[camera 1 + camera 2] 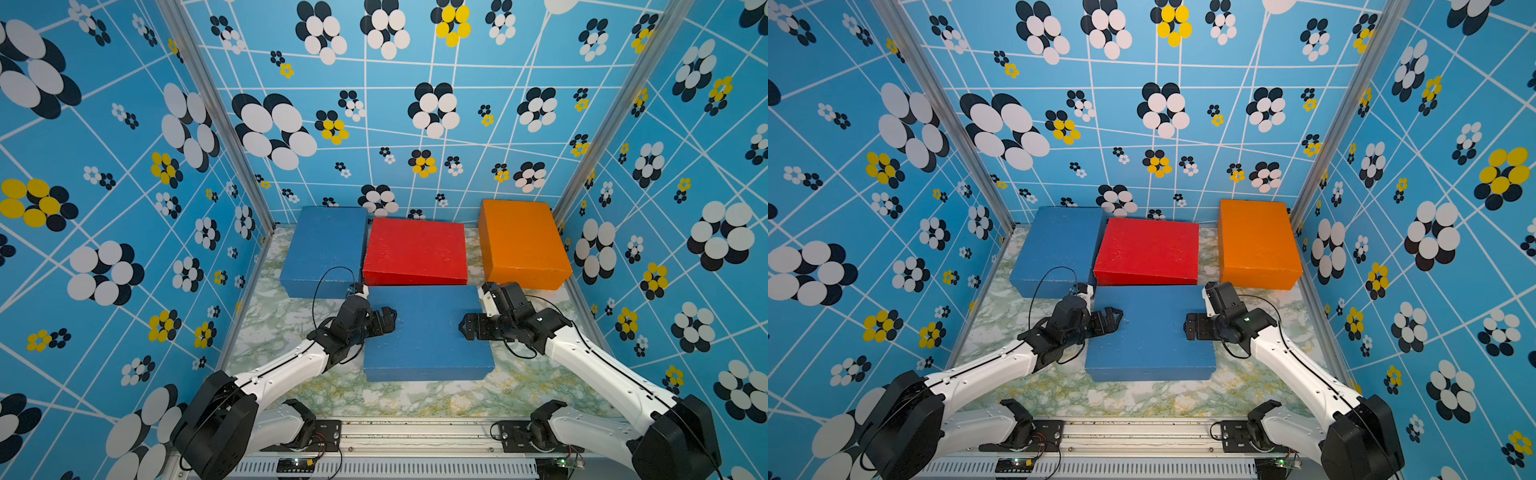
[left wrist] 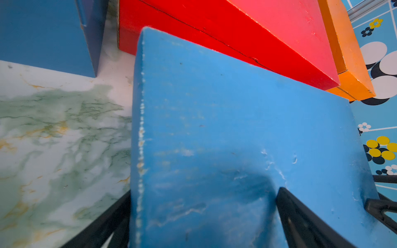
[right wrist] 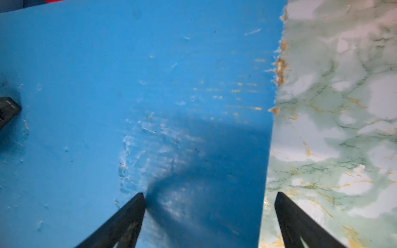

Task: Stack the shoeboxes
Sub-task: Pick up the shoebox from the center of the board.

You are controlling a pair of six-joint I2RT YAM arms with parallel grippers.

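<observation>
The near blue shoebox (image 1: 428,332) lies flat at the front centre of the surface (image 1: 270,340), and both arms are at it. The left hand (image 1: 388,320) is at its left short edge and the right hand (image 1: 465,328) at its right short edge. Each wrist view shows the hand released, with one finger over the lid, the other outside over the marble, and the box edge between them. Nothing is grasped.

This looks like the set-up for a two-armed pick, and no box is stacked yet. The next move probably calls for both hands to clamp their edges together and lift evenly so the wide box does not twist or shed its lid.

Just behind it sits the red shoebox (image 1: 415,249), which looks tilted, its left side higher. To its left is the far blue shoebox (image 1: 324,245), so close that I cannot tell whether they touch. The orange shoebox (image 1: 519,241) stands apart in the far right corner.

The surface is pale marble print veined in green and yellow. Walls (image 1: 415,104) of bright blue, patterned with white lines and flowers in black, white and yellow, enclose it on three sides.
</observation>
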